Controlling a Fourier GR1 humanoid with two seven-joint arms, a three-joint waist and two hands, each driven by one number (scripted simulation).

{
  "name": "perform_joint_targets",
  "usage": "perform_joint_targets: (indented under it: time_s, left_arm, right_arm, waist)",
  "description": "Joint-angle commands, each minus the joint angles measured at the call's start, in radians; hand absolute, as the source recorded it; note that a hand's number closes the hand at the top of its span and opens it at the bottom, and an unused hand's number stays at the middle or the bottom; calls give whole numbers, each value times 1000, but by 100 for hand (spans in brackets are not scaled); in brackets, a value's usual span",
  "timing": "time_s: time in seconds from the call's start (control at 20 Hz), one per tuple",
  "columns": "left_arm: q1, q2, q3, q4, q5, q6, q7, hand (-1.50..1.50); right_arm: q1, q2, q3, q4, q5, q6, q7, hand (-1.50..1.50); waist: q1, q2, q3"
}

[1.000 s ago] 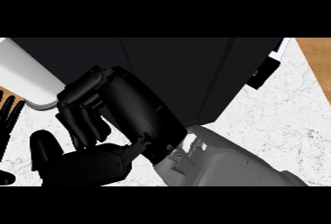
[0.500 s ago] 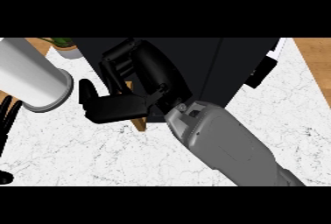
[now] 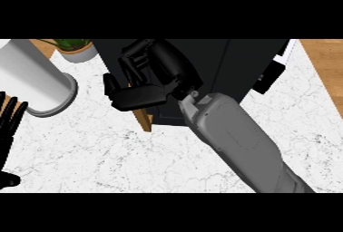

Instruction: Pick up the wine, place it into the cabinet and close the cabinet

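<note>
Black cabinet (image 3: 227,68) stands at the far side of the marble table (image 3: 100,154), its wooden door edge (image 3: 143,118) just below your right hand (image 3: 144,86). That hand's fingers (image 3: 137,56) curl over the cabinet's front; whether they hold the wine you cannot tell, as no bottle is visible. Your left hand (image 3: 9,124) rests straight-fingered at the left edge, well apart.

Right forearm (image 3: 237,140): smooth grey shell, rounded, panel seams near wrist. Right robot hand (image 3: 150,74): glossy black, blocky segmented fingers. Left robot hand (image 3: 8,124): black, slim fingers.
</note>
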Motion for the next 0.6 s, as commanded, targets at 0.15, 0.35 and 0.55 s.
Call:
perform_joint_targets:
  time_s: [0.15,0.35,0.55]
  left_arm:
    - [5,25,18,-5,23,-48,24,-150]
    - [1,16,18,-17,8,-36,17,-150]
    - [-23,-5,-2,10,-2,-56,12,-150]
  right_arm:
    - [-18,-88,-100,190,41,42,-87,150]
    - [0,-106,-118,178,37,52,-106,150]
    - [-50,-69,-117,234,49,45,-118,150]
  waist:
    - [8,31,7]
    - [1,29,8]
    - [5,34,6]
